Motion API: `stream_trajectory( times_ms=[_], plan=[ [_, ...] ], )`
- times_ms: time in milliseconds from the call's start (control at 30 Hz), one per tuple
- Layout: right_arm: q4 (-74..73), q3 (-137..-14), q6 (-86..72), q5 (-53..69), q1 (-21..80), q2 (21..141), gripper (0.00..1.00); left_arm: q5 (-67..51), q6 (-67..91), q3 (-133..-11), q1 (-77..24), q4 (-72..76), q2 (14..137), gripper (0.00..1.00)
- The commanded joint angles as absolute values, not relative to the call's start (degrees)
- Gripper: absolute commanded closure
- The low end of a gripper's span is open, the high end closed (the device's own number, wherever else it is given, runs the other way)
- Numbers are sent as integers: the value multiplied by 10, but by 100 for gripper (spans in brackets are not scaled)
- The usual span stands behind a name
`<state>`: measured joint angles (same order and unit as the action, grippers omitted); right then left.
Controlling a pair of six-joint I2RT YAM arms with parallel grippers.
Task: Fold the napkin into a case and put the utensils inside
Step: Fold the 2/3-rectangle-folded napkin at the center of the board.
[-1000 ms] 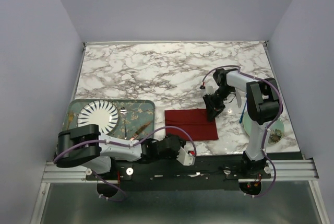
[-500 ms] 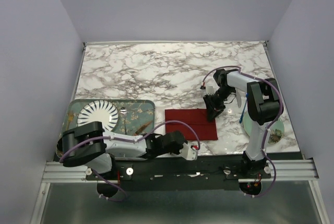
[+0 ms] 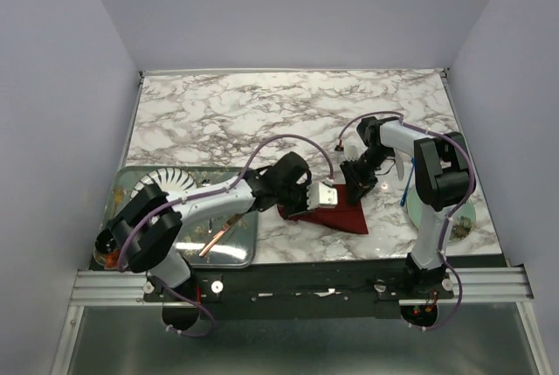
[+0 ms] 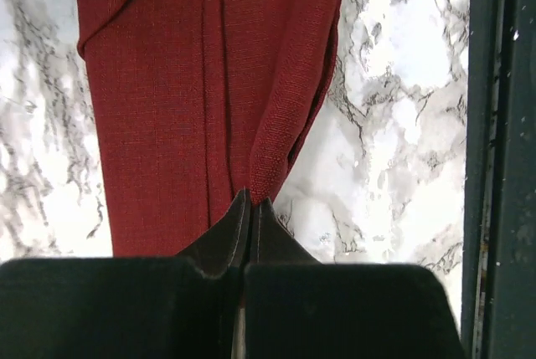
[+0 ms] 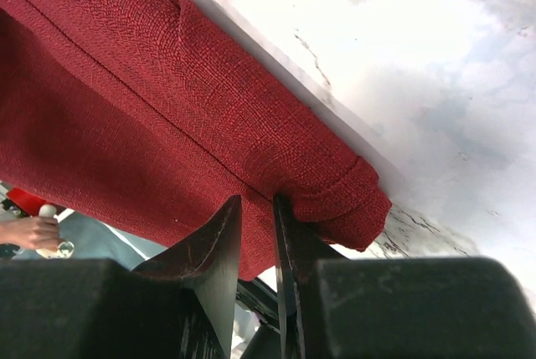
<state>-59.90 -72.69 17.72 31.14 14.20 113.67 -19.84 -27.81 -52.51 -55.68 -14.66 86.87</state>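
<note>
The white-and-grey marble table (image 3: 262, 121) lies bare behind my work, while its black front rail (image 4: 498, 166) runs close along the near side. The soft dark red cloth napkin (image 3: 342, 216) lies near that front edge between my arms, its left end bunched. My left gripper (image 4: 249, 200) is pinched fully closed on a fold of the cloth's edge. My right gripper (image 5: 255, 202) is at the far right corner fold, its jaws only a narrow slit apart. The slim blue-handled fork (image 3: 407, 190) lies just right of it.
</note>
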Motion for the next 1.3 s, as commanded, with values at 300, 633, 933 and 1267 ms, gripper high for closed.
stream_trajectory(
  times_ms=[300, 633, 933, 1267],
  plan=[
    [-589, -746, 212, 291, 146, 1149, 71, -515, -171, -695, -387, -291, 1047, 100],
    [-596, -759, 221, 296, 146, 1159, 72, -562, -105, -760, -322, -313, 1168, 100],
    [-613, -750, 241, 304, 150, 1152, 72, -554, -87, -767, -316, -340, 1206, 100],
    [-593, -675, 222, 367, 178, 1111, 74, -541, -82, -680, -326, -334, 1158, 100]
  ],
)
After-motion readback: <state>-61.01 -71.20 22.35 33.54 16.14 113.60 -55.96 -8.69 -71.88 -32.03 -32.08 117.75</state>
